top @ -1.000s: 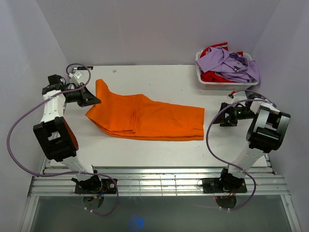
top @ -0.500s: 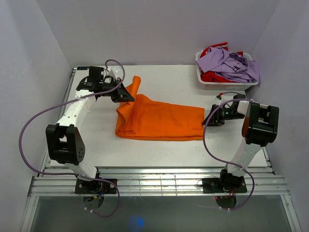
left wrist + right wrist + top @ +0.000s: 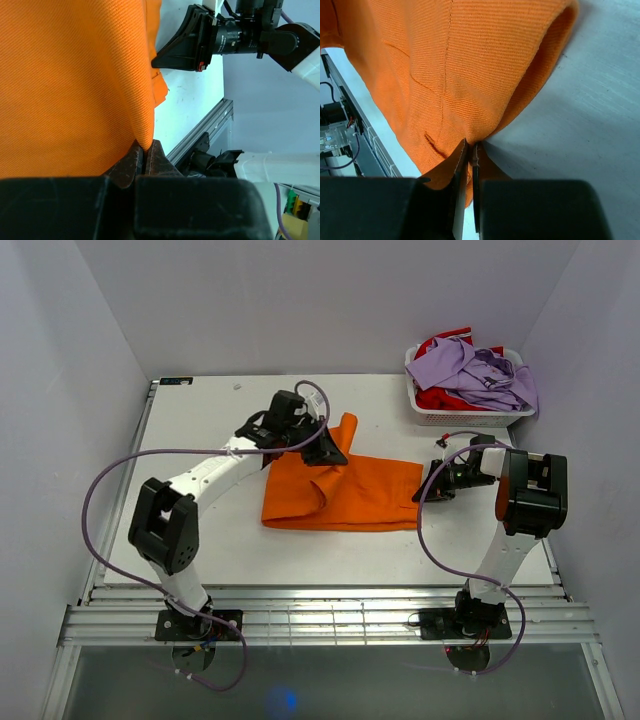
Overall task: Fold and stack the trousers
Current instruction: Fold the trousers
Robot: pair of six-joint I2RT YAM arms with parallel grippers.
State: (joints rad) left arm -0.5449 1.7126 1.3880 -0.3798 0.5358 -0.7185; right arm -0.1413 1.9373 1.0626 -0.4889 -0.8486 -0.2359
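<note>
The bright orange trousers (image 3: 350, 495) lie across the middle of the white table, their left end lifted and carried over toward the right. My left gripper (image 3: 334, 453) is shut on that raised end; in the left wrist view the cloth (image 3: 75, 85) hangs from between its closed fingers (image 3: 155, 157). My right gripper (image 3: 430, 487) is at the trousers' right edge, low on the table. In the right wrist view its jaws pinch a fold of the orange cloth (image 3: 450, 75) at the fingertips (image 3: 462, 155).
A white basket (image 3: 455, 416) at the back right holds a lilac shirt (image 3: 475, 372) and a red garment (image 3: 440, 397). The table (image 3: 234, 510) shows bare white on the left. Purple cables loop from both arms.
My left arm has swung the trousers' left end up and over to the right, shortening the spread cloth. My right gripper has moved in to the right edge and shut on it.
</note>
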